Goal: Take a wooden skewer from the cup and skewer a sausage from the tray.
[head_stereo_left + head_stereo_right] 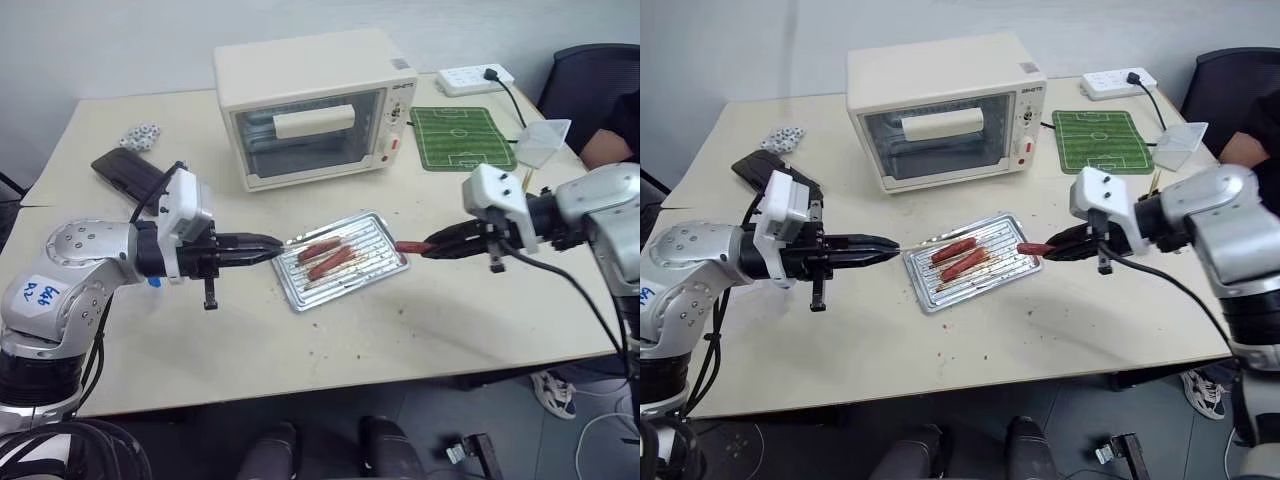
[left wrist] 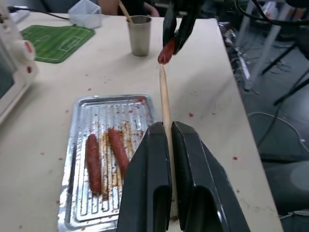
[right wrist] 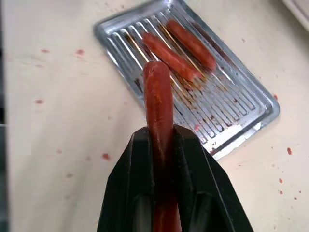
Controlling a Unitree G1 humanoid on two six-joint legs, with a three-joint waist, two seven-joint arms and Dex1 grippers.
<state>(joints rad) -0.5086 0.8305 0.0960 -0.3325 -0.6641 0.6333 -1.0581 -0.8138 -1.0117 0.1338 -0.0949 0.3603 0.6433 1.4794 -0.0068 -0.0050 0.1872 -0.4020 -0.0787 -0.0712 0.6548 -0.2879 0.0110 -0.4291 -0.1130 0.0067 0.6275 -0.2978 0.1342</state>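
- The sausage (image 3: 158, 96) is sitting pinched between the two black fingers of the right gripper (image 1: 1048, 248), its free end sticking out past the fingertips; it is hanging in the air just off the right end of the tray (image 1: 1012, 226), clear of the table (image 1: 1060, 330).
- The wooden skewer (image 2: 165, 106) is being clamped between the fingers of the left gripper (image 1: 892, 247), which are pressing together on it; the stick is reaching out over the tray toward the sausage, its tip lying just short of the sausage's end, the two not quite touching as far as the left wrist view is showing.
- The tray is lying on the table between the two grippers; two shorter sausages (image 1: 326, 257) are resting side by side on its ridged bottom.
- The cup (image 2: 139, 35) is standing upright on the table beyond the right gripper, with another stick (image 2: 125, 11) leaning in it; a clear plastic container (image 1: 543, 142) is sitting near it.
- A cream toaster oven (image 1: 305, 105) is standing behind the tray; a green football-pitch mat (image 1: 462, 137) is lying to its right, and a white power strip (image 1: 474, 78) is lying behind the mat.
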